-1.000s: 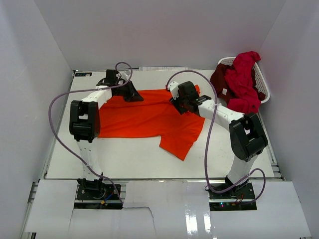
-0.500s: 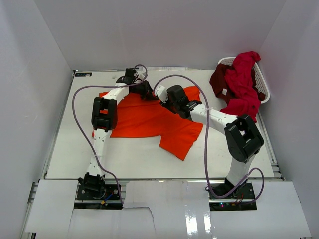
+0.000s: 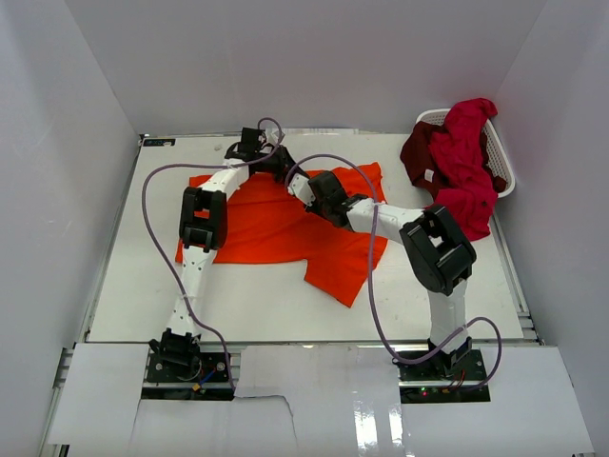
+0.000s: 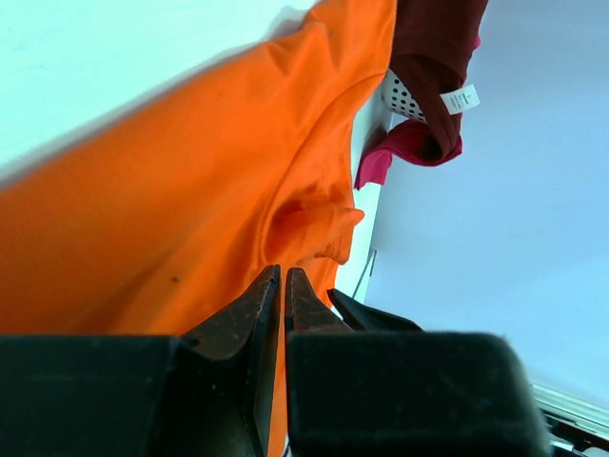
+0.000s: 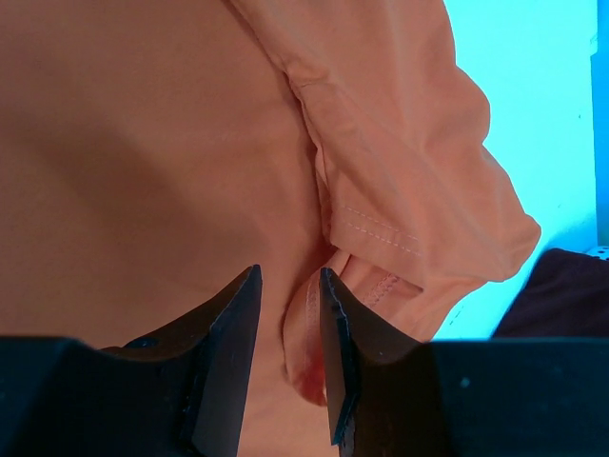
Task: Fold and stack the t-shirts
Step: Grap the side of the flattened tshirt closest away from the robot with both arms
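The orange t-shirt lies spread on the white table, one sleeve pointing to the near right. My left gripper is at the shirt's far edge; in the left wrist view it is shut on the orange cloth. My right gripper sits just beside it at the folded-in sleeve's hem. Its jaws stand apart, with a stitched fold of the orange cloth between them. A crimson t-shirt and a dark maroon t-shirt hang over the basket.
The white laundry basket stands at the far right corner, against the right wall. Its mesh and the maroon shirt's label show in the left wrist view. Purple cables loop over both arms. White walls close in the table.
The left arm swung right along the shirt's far edge. The right gripper moved left to meet it, and its jaws narrowed around the fold.
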Motion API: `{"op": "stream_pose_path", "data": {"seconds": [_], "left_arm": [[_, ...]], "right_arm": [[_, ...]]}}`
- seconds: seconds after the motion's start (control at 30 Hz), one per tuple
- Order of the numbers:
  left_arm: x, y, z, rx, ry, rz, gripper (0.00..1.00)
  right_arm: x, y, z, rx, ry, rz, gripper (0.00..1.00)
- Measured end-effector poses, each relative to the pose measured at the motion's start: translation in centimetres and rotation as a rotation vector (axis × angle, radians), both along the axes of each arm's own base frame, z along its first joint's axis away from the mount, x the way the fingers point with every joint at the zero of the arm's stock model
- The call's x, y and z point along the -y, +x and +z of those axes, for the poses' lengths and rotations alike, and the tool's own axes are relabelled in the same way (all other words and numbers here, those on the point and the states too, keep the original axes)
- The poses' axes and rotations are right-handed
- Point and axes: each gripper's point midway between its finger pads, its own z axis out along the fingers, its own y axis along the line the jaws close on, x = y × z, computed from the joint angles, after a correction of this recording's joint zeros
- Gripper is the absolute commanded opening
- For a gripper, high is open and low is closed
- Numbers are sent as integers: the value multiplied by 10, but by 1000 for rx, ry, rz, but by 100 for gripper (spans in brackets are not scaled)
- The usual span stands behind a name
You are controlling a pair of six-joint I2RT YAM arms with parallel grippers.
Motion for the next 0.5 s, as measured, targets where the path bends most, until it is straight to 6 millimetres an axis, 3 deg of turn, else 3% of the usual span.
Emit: {"op": "stream_pose_path", "data": {"seconds": [0.23, 0.37, 0.5], "left_arm": [[2, 1, -43, -79, -16, 12, 18], [4, 2, -41, -67, -34, 7, 18], [4, 2, -43, -51, -46, 3, 17]], "right_arm": [[3, 10, -6, 18, -44, -22, 37], [1, 20, -4, 45, -62, -38, 36], [2, 27, -15, 49, -98, -55, 36]]}}
